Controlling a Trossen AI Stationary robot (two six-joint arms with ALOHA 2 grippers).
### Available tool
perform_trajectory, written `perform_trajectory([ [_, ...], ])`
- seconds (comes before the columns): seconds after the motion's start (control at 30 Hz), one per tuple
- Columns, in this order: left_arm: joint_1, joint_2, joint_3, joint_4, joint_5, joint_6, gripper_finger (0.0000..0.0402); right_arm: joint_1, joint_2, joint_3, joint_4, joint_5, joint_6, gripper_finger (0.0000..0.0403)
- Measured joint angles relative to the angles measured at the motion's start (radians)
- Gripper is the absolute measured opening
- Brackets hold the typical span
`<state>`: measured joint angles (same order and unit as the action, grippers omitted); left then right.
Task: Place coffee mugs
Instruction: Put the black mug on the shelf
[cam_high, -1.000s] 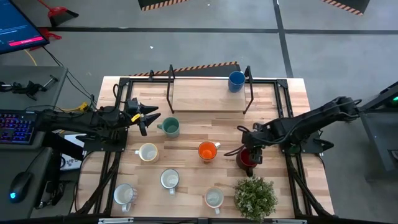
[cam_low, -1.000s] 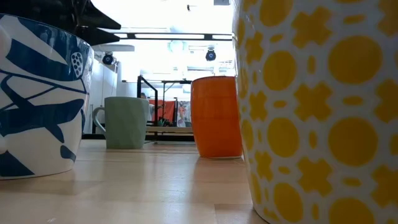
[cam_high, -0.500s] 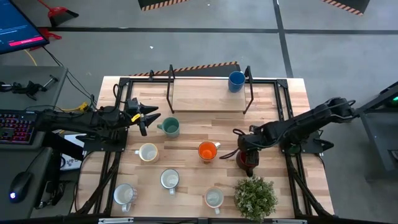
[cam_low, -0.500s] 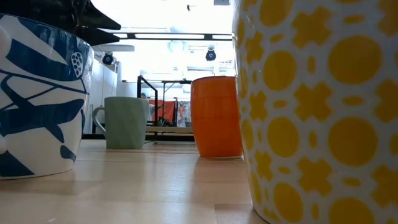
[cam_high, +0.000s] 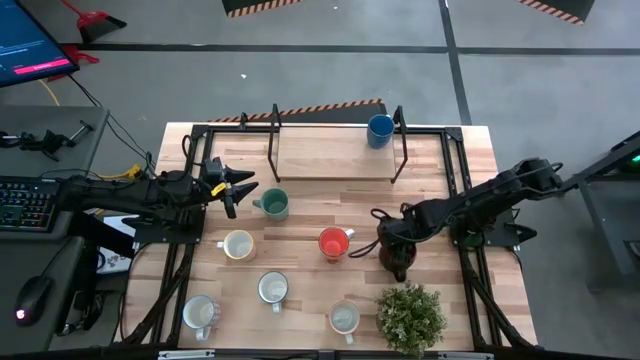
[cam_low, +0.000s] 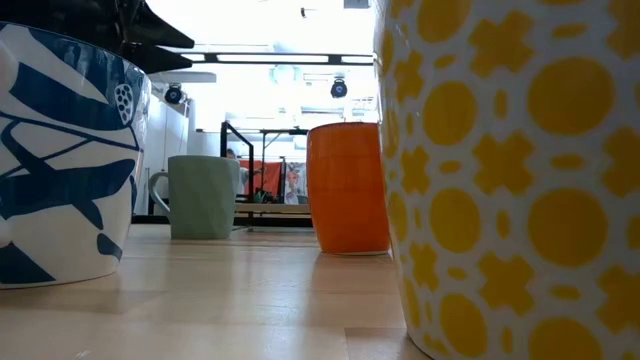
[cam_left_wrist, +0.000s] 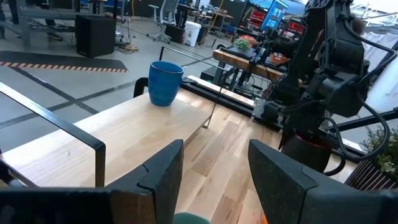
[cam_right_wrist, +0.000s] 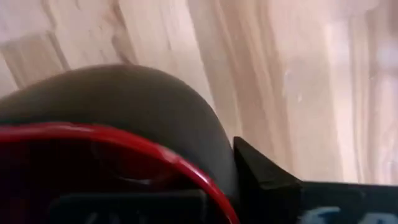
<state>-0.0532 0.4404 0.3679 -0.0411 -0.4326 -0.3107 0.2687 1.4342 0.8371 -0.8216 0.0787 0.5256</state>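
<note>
Right gripper (cam_high: 393, 252) down over the dark red mug (cam_high: 394, 262), between the orange mug (cam_high: 333, 242) and the potted plant (cam_high: 410, 315).

8 mugs show from above: 1 dark red, 1 orange, 1 blue mug (cam_high: 379, 130) on the raised shelf (cam_high: 335, 155), 1 teal mug (cam_high: 272, 204), 4 white or cream near the front. The red rim (cam_right_wrist: 124, 140) lies against a right finger, though I cannot tell the grip. Left gripper (cam_high: 238, 186) spread apart beside the teal mug.

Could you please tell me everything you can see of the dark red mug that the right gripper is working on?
The dark red mug stands upright on the wooden table, just beyond the potted plant and right of the orange mug. It looks like glazed ceramic, dark outside with a brighter red rim. The right gripper sits directly over it and hides most of it; its handle sticks out toward the potted plant.
</note>
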Motion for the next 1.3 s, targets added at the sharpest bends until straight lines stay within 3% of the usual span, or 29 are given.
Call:
perform_trajectory([
  [0.23,0.000,0.000,0.000,-0.030,0.000,0.000,0.0172,-0.006,-0.002,0.098,-0.057,0.110,-0.004,0.0002],
  [0.47,0.000,0.000,0.000,-0.055,0.000,0.000,0.0172,-0.030,-0.002,0.314,-0.284,0.235,-0.009,0.0001],
  [0.67,0.000,0.000,0.000,-0.054,0.000,0.000,0.0172,-0.087,-0.003,0.498,-0.305,0.350,-0.058,0.0001],
  [0.9,0.000,0.000,0.000,-0.055,0.000,0.000,0.0172,-0.210,-0.003,0.616,-0.179,0.395,-0.161,0.0000],
  [1.3,0.000,0.000,0.000,-0.067,0.000,0.000,0.0172,-0.408,0.049,0.624,0.275,0.377,-0.311,0.0000],
])
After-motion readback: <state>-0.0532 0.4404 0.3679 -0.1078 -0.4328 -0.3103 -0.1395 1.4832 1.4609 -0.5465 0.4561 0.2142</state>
